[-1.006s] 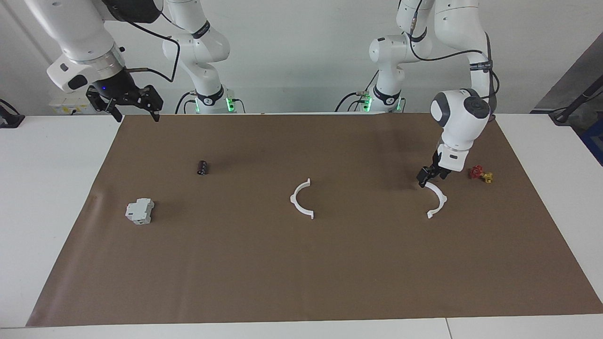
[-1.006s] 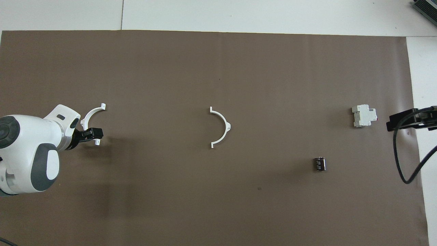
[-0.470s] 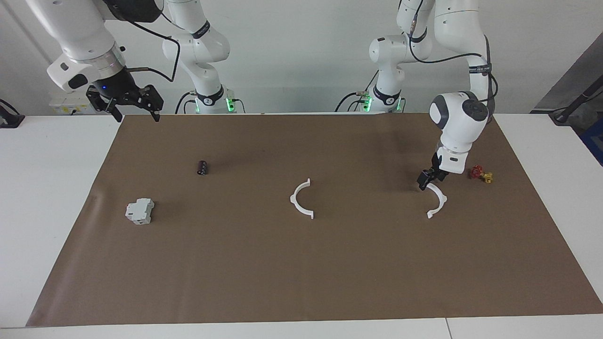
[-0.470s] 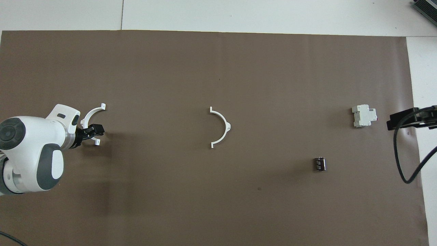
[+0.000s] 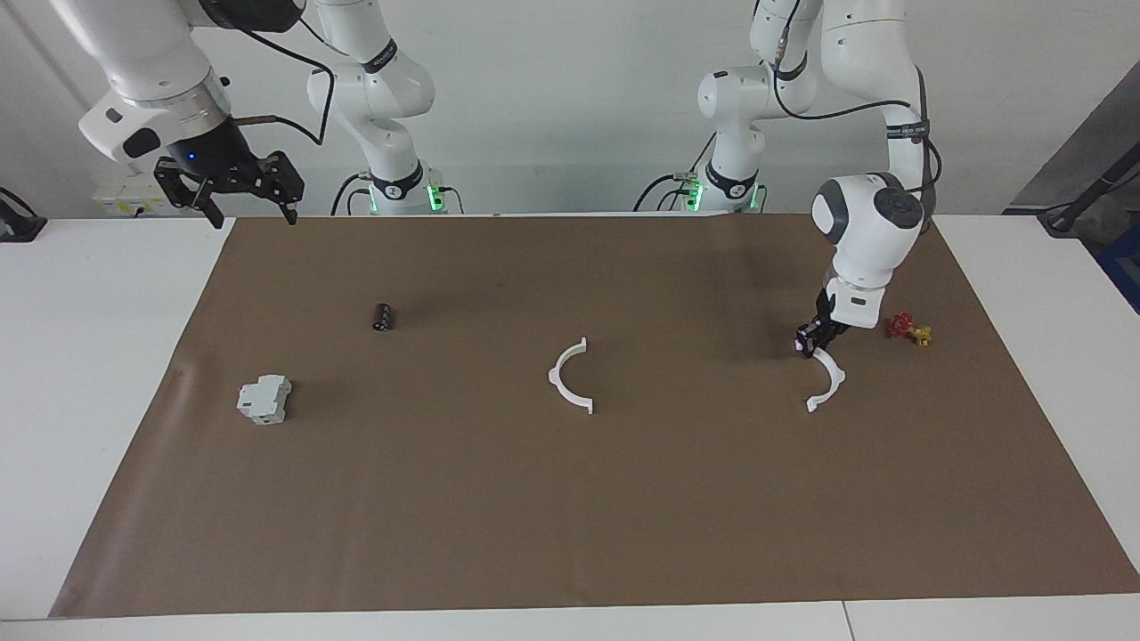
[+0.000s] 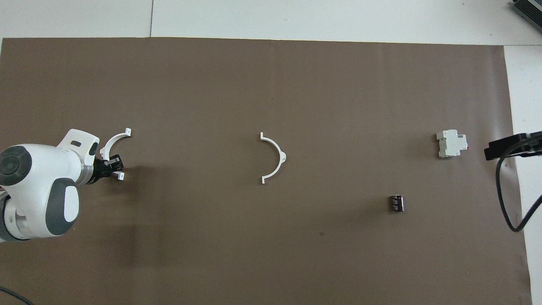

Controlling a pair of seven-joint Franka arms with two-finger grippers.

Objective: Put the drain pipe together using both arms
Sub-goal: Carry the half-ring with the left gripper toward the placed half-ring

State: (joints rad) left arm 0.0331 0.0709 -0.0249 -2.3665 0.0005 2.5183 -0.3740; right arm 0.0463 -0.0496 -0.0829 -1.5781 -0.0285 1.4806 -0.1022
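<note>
The drain pipe lies as two white half-ring arcs on the brown mat. One arc [image 5: 564, 377] [image 6: 277, 156] rests at the mat's middle. The other arc [image 5: 834, 379] [image 6: 111, 142] lies toward the left arm's end. My left gripper [image 5: 812, 344] [image 6: 113, 166] is down at that arc's end nearer the robots, its fingers drawn together on the thin rim. My right gripper [image 5: 252, 216] [image 6: 506, 147] hangs open and high over the mat's edge at the right arm's end, holding nothing.
A grey boxy block [image 5: 264, 399] [image 6: 451, 143] and a small black cylinder [image 5: 383, 317] [image 6: 396, 203] sit toward the right arm's end. A red-and-yellow valve [image 5: 908, 329] lies beside the left gripper, toward the table's end. The brown mat [image 5: 570, 516] covers most of the table.
The left gripper's fingers closed from wide open onto the end of the arc. The right gripper barely moved.
</note>
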